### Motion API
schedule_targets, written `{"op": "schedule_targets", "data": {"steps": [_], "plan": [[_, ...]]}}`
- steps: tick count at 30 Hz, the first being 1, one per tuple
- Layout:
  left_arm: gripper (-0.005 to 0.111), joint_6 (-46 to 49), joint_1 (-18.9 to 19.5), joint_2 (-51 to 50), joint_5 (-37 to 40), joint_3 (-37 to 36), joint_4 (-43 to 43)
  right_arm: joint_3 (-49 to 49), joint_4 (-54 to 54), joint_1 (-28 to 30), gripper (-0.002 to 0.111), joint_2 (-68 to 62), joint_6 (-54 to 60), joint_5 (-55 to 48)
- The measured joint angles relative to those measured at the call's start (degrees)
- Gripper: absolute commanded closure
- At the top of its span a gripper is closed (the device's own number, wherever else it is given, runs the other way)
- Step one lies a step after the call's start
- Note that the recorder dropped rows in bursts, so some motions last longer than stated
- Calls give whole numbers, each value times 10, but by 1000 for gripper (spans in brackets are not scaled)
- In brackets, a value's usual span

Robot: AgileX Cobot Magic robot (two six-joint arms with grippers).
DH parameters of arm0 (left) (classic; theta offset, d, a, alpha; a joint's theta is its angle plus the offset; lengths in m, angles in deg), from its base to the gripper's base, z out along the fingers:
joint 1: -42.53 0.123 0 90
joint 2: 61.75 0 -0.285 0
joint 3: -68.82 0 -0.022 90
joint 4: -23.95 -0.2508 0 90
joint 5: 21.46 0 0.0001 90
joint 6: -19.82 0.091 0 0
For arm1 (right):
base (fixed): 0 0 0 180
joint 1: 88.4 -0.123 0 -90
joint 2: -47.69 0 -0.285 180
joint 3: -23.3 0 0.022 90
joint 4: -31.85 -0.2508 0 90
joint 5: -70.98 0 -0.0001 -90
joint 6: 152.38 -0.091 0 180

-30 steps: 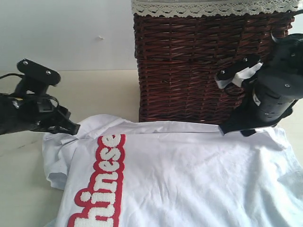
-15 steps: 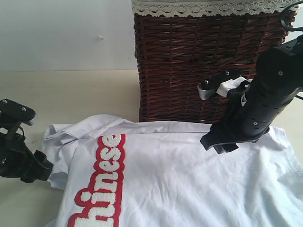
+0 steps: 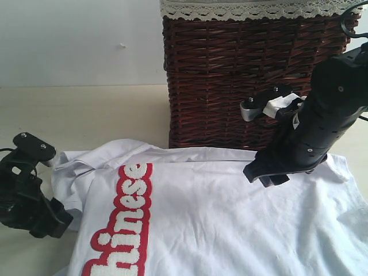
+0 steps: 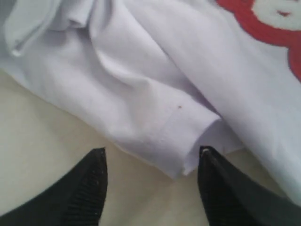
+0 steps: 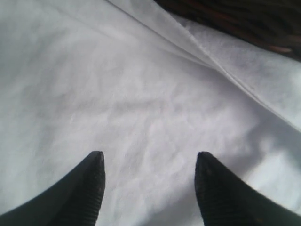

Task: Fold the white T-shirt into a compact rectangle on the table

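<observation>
Fuzzy white letters (image 3: 131, 201) spell "hinese" along a red band (image 3: 145, 210) on the soft white cotton T-shirt (image 3: 230, 218).

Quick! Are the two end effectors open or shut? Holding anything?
Left end effector: open, holding nothing, by the white T-shirt sleeve.
Right end effector: open, holding nothing, over the white T-shirt.
</observation>
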Motion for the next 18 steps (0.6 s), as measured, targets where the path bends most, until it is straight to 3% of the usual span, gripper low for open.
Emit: {"op": "schedule_targets", "data": {"steps": [3, 4, 12, 18], "plan": [[101, 1, 0, -18, -34, 0, 14, 0, 0, 0, 53, 0, 0, 0], [106, 1, 0, -25, -46, 0, 23, 0, 0, 0, 53, 0, 0, 0], [107, 1, 0, -60, -100, 26, 73, 0, -1, 0, 53, 0, 0, 0], [107, 39, 12, -39, -185, 38, 69, 0, -1, 0, 53, 0, 0, -2]]}}
